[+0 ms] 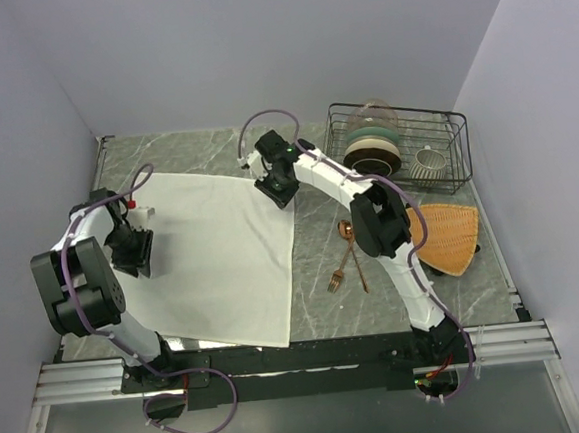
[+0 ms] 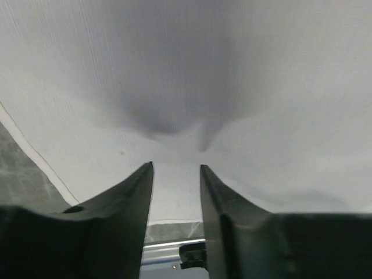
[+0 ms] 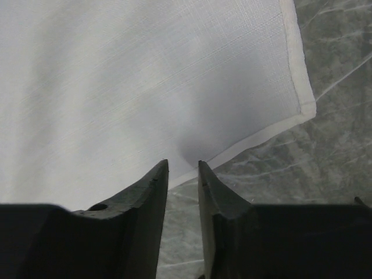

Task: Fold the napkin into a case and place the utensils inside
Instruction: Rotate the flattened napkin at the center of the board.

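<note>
The cream-white napkin (image 1: 223, 267) lies spread flat on the marble table, and no case shows. My left gripper (image 1: 132, 251) sits low at the napkin's left edge. Its jaws (image 2: 176, 168) are partly open over the cloth (image 2: 174, 70), which lies smooth just ahead of the tips. My right gripper (image 1: 279, 189) is at the far right corner, its jaws (image 3: 182, 164) open by a narrow gap at the hem of the napkin (image 3: 145, 70). The copper spoon (image 1: 347, 234) and fork (image 1: 337, 278) lie crossed on the table right of the napkin, away from both grippers.
An orange fan-shaped mat (image 1: 450, 236) lies at the right, partly behind the right arm. A black wire rack (image 1: 443, 122) with bowls stands at the back right. Grey walls close in the table on three sides.
</note>
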Robot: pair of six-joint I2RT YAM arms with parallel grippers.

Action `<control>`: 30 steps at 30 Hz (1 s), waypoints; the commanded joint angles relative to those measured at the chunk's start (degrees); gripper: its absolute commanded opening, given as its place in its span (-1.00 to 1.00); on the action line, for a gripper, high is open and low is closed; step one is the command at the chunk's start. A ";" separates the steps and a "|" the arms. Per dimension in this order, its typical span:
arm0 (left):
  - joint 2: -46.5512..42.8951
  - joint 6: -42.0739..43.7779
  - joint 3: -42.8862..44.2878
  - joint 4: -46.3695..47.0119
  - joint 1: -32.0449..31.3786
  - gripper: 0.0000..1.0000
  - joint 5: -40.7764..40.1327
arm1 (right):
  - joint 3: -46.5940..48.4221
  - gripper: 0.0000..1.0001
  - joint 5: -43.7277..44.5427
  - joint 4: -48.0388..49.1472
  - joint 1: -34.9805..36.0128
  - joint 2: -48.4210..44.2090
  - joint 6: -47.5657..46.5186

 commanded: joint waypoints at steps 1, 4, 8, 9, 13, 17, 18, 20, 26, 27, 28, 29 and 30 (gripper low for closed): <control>2.49 -0.09 0.83 2.34 0.17 -0.27 -4.70 | 0.14 -0.40 5.60 1.83 0.27 2.48 -2.54; 7.14 -1.23 4.16 3.58 0.17 -0.42 -5.84 | -4.33 -0.56 6.65 2.87 0.97 2.05 -3.95; 15.06 -2.11 11.02 3.84 -0.09 -0.70 -6.81 | -9.79 -0.78 6.74 2.01 2.38 0.99 -4.48; 16.81 -2.20 14.78 3.84 -0.18 -0.73 -6.81 | -12.33 -0.87 6.22 1.65 2.81 0.12 -4.48; 28.31 -3.08 27.09 2.88 -0.88 -0.82 -6.81 | -21.82 -1.00 1.75 1.47 5.10 -4.80 -2.82; 38.78 -3.87 44.84 -0.19 -3.77 -0.84 -5.94 | -31.67 -1.00 -5.63 1.57 11.06 -11.30 -2.46; 40.55 -3.87 51.75 -0.64 -4.57 -0.81 -4.01 | -33.43 -0.99 -9.57 0.87 14.21 -13.58 -2.89; 44.60 -2.92 58.38 -3.08 -7.89 -0.66 -1.81 | -33.45 -0.99 -18.60 -1.59 17.04 -15.61 -3.60; 33.73 -3.09 54.92 4.52 -10.47 -0.11 0.40 | -18.88 -0.86 -25.69 -8.19 13.99 -14.84 -2.37; 29.36 -2.82 50.81 5.42 -10.12 -0.01 0.05 | -14.59 -0.83 -24.47 -8.37 12.59 -13.96 -1.76; 27.31 -2.47 48.85 6.03 -9.42 0.06 -0.47 | -12.64 -0.82 -23.76 -8.46 9.53 -13.08 -1.23; 25.38 -2.29 47.00 6.30 -8.89 0.08 -0.13 | -10.79 -0.81 -22.80 -8.46 8.54 -10.98 -0.97; 22.05 -2.29 43.50 5.61 -8.28 0.08 0.74 | -7.46 -0.80 -19.83 -8.28 7.57 -9.83 -0.62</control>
